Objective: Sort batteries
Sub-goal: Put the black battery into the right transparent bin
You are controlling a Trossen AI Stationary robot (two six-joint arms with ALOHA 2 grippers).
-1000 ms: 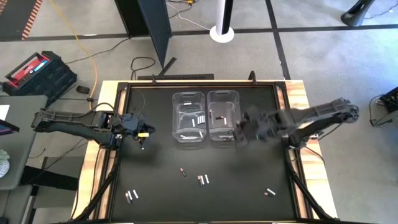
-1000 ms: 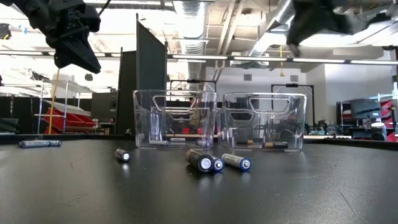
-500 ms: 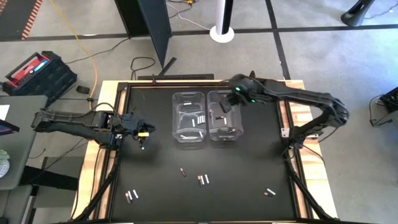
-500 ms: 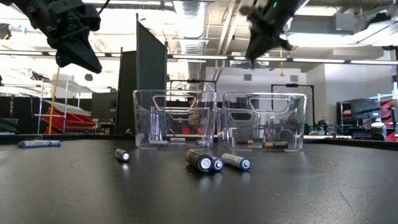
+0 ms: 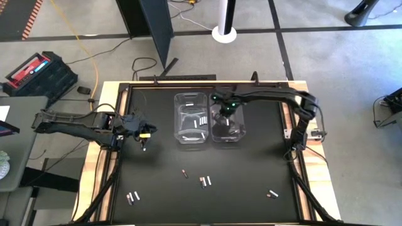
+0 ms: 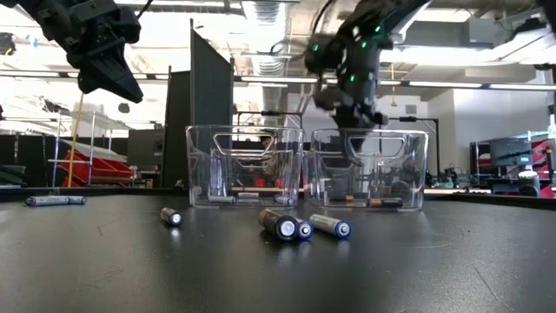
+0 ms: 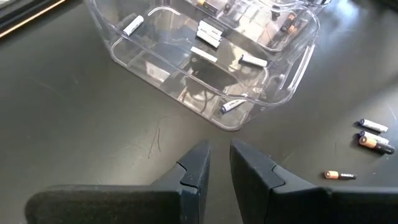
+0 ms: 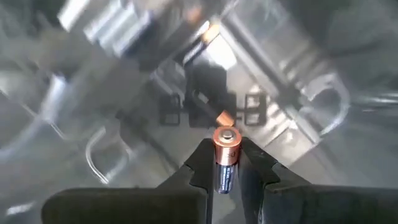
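Note:
My right gripper (image 5: 225, 113) (image 6: 358, 104) reaches into the right clear bin (image 5: 233, 134) (image 6: 408, 148), shut on a battery (image 8: 226, 155) that has a copper end and a dark body. Dark, copper-toned batteries (image 6: 382, 203) lie in that bin. Silvery ones (image 5: 202, 121) lie in the left bin (image 5: 190, 139). Loose batteries lie on their sides on the black table: (image 5: 184, 174), (image 5: 205, 181), (image 5: 132, 197), (image 5: 272, 194). My left gripper (image 5: 146, 135) (image 7: 219, 158) waits above the table's left side with only a slit between its fingers and nothing in it. My right gripper pinches the battery's dark body (image 8: 224, 177) between its two fingers (image 8: 198, 160). The battery lies along the fingers, and its copper end (image 8: 226, 138) sticks out past the tips. The fingers point steeply down from above. The battery is held inside the right bin, below its rim and above its floor.
The two bins stand side by side at the table's far middle. A raised frame (image 5: 286, 119) runs round the black table. The near half holds only the scattered batteries, with open room between them.
My right gripper has swung from the right bin's right side toward the table's left, and now reaches into that bin. It has also sunk into the bin and tipped to point down. The battery has stayed in its fingers.

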